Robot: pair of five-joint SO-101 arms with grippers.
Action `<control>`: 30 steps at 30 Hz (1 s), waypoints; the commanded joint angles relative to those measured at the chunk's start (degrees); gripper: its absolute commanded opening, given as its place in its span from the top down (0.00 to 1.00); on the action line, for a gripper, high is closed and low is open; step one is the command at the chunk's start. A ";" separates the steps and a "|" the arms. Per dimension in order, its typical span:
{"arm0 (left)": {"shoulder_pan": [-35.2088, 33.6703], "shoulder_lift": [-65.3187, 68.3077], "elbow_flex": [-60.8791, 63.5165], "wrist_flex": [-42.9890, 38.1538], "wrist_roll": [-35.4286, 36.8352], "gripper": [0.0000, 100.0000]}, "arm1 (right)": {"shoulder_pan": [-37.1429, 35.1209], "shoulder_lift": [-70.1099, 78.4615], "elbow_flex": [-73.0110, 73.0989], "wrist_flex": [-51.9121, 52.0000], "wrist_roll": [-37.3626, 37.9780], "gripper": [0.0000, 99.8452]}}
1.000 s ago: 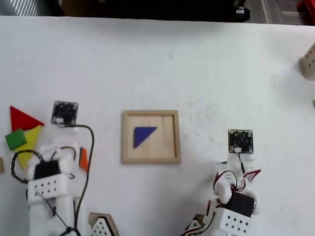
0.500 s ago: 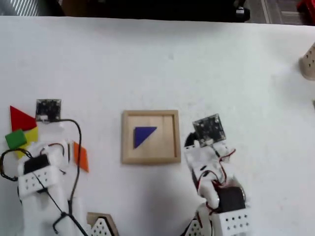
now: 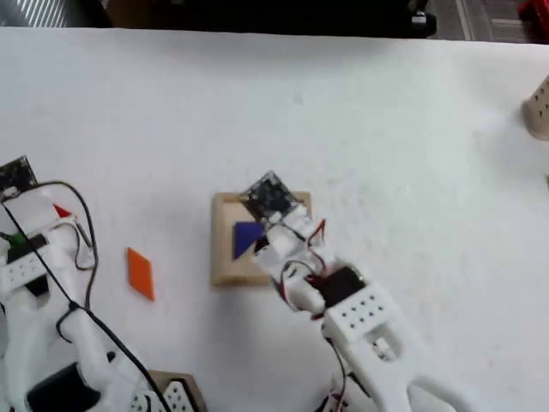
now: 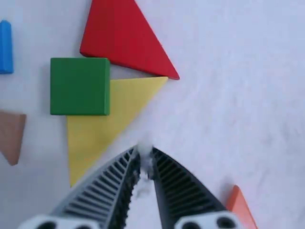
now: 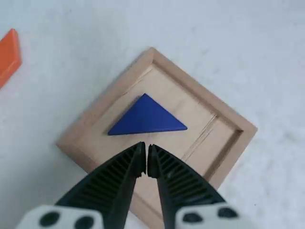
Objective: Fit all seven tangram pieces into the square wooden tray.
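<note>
**Left hand**: fingers drawn almost tip to tip, nothing between them. Poised low over bare desk, just off the long edge of the yellow triangle.
- Just beyond the fingertips: green square, lying on top of a corner of the yellow triangle.
- Farther ahead: red triangle, one corner meeting the yellow tip.
- Out to that same side, apart from the cluster and cut off at the frame edge: brown piece and light blue piece.
- Back beside the hand on the opposite side: orange piece, alone.
- Between the orange piece and the cluster: open white desk.

**Right hand**: fingers shut together, empty. Hanging over the near part of the square wooden tray.
- Just ahead of the fingertips: blue triangle, flat on the tray floor, long edge toward the hand.
- Past the triangle and to one side: bare tray floor up to the raised rim.
- Well off to the side of this hand, outside the tray: the orange piece, with open desk all round the rim.
</note>
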State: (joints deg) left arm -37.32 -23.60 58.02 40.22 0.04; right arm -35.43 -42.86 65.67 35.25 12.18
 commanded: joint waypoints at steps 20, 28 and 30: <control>-8.48 25.54 -19.16 4.92 0.35 0.95 | -2.24 30.20 -13.45 -6.90 0.70 0.98; -8.84 25.63 -19.08 5.19 0.35 0.95 | -0.13 33.10 -14.24 -9.36 0.79 0.98; -8.75 25.63 -19.08 5.19 0.35 0.95 | 0.13 33.63 -14.24 -10.77 0.79 0.98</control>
State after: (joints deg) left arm -45.67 0.84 39.30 44.26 0.04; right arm -36.31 -9.27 53.98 26.64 12.18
